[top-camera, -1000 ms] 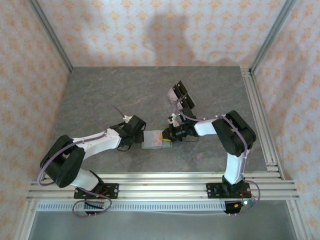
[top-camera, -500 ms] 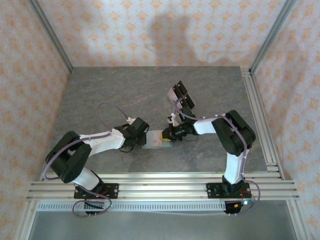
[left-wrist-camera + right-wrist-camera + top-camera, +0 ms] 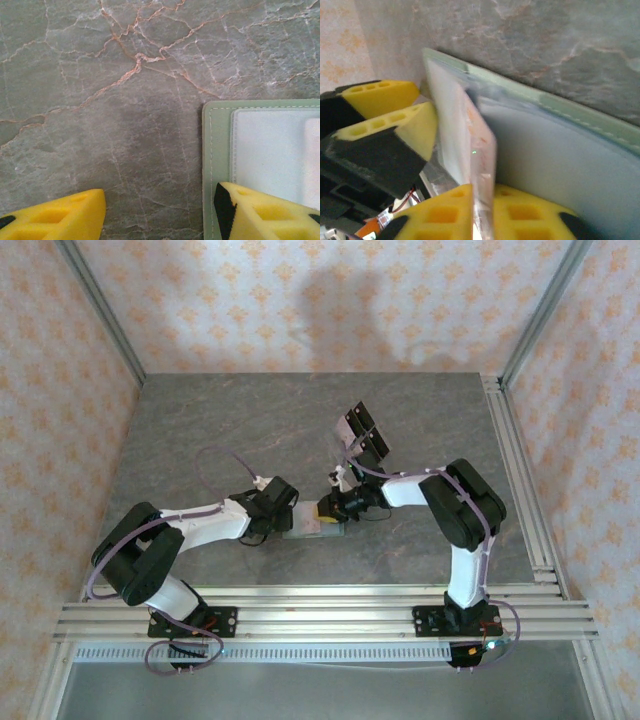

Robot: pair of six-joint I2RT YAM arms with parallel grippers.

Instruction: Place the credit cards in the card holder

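Pinching one pink card [image 3: 481, 145], right claw [image 3: 482, 197] hovers by one card holder [image 3: 560, 150]; left claw [image 3: 157, 210] gapes wide.

Grey veined marble tabletop [image 3: 220, 430]; peach patterned walls [image 3: 300, 300]; aluminium frame rails [image 3: 320, 615].

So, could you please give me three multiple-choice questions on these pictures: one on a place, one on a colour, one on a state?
1. Where do the black cards lie?
A) farther back than the card holder
B) on top of it
C) in front of it, at the near edge

2. What colour is the card holder's stitched border?
A) red
B) pale green
C) black

3. What is the right gripper doing?
A) open over bare stone
B) shut on a black card
C) shut on a pale card

Answers: 1 A, the top view shows them behind it. 2 B, the left wrist view shows the green edge. 3 C, its yellow fingers pinch that card.
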